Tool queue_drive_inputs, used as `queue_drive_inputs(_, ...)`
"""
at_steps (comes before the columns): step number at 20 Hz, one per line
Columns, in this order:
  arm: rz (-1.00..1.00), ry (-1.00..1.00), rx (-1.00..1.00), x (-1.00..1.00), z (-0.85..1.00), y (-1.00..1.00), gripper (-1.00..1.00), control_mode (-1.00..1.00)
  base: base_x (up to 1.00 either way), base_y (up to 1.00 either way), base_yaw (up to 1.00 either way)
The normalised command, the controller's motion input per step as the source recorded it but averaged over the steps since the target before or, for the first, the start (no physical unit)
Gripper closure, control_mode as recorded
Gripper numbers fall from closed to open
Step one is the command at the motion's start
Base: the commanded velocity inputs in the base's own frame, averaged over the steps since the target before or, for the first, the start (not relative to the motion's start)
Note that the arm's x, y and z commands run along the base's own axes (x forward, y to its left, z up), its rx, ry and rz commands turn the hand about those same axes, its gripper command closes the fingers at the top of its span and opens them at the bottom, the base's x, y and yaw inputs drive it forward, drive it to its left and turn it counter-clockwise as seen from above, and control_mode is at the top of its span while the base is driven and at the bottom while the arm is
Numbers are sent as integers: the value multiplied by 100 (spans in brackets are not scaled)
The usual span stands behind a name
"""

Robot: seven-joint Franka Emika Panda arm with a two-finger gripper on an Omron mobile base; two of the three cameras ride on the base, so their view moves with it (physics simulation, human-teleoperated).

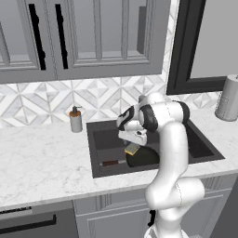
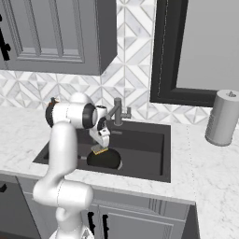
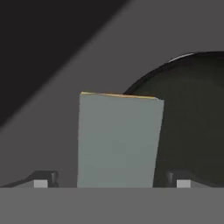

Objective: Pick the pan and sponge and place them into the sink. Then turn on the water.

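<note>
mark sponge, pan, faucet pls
sponge [image 3: 118,140]: hand view, middle of grey-green scrub face.
pan [image 2: 106,161]: right base view, black inside, in the sink.
faucet [image 2: 117,111]: right base view, upright grey stem.

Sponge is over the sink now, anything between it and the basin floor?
The pan lies in the sink partly under the sponge, which sits between the open gripper's fingertips. It would likely land on or beside the pan. Nothing else visible intervenes.

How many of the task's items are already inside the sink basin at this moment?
2: the pan lies on the sink floor, handle toward the left wall; the sponge sits just under the gripper, above the pan's rim.
</note>
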Motion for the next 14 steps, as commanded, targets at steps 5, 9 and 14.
queue_drive_inputs(5,-8,3,0,-29,41,-10,-100,-100,0,0,0)
queue_drive_inputs(9,-7,1,0,-59,40,-16,-100,-100,0,0,0)
queue_drive_inputs(14,-3,0,0,-66,38,-5,-100,-100,0,0,0)
